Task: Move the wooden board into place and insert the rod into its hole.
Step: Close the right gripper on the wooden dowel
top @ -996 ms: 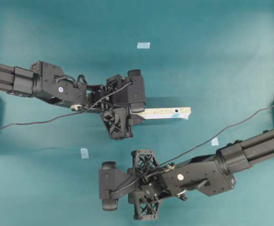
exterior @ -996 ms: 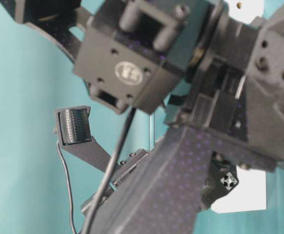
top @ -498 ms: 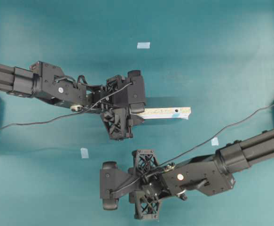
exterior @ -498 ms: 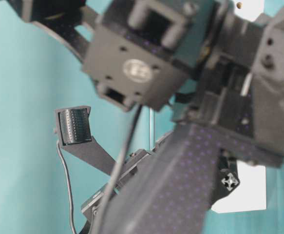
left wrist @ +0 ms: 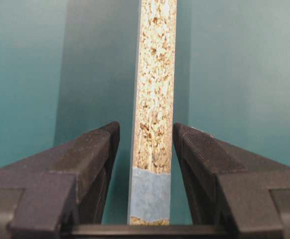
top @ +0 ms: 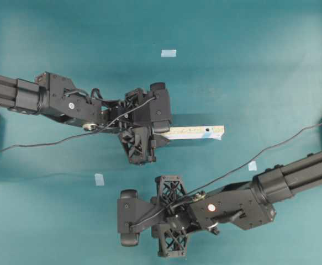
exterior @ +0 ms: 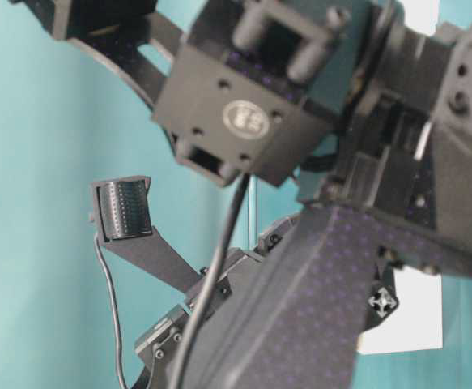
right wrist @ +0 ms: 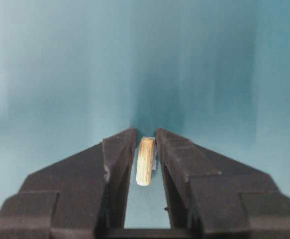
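Right tool [right wrist: 145, 149] pinching the rod [right wrist: 145, 161] has barely shifted; left tool [left wrist: 145, 144] straddles the wooden board [left wrist: 155, 89], jaws slightly apart, insertion pending

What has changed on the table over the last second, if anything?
Very little. The right claw barely moved, with the rod between its fingers. The left claw stayed put around the board's end, though small gaps show beside each finger. The board and the blue tape squares did not shift. Nothing was picked up or released.
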You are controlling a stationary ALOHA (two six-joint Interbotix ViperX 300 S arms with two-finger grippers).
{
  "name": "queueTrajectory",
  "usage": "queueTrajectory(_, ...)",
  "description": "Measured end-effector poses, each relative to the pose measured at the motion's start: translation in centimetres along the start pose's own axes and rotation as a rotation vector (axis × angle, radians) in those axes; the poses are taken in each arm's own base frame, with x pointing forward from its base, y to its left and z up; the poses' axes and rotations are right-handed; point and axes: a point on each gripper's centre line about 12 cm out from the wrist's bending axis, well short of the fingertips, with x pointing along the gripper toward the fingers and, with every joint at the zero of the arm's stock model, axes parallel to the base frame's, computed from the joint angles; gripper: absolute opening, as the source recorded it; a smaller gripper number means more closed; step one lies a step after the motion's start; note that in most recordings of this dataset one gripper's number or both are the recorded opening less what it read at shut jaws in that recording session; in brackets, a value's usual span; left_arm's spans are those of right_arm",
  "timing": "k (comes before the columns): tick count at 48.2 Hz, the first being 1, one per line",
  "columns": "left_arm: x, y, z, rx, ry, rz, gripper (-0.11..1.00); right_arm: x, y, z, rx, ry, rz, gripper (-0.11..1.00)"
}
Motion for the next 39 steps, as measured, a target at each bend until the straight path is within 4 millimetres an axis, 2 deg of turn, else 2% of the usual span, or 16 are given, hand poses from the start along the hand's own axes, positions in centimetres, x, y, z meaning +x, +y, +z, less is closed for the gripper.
queueTrajectory(5,-0.04,-0.01,0.07,-0.002,-0.003,0.000,0.50,0.04,-0.06,0.07,-0.017,-0.005,-0.006,0.22)
queueTrajectory(10,-0.04,-0.07,0.04,0.001,-0.001,-0.001,0.50,0.05,-0.11,0.03,-0.048,-0.009,-0.019,0.08)
queueTrajectory(33,-0.04,-0.26,-0.04,0.003,0.000,-0.004,0.50,-0.04,-0.32,0.09,-0.122,-0.023,-0.044,0.08)
queueTrajectory(39,-0.05,-0.32,-0.05,0.006,0.001,-0.005,0.50,-0.82,-0.73,-0.08,-0.136,-0.032,-0.048,0.08)
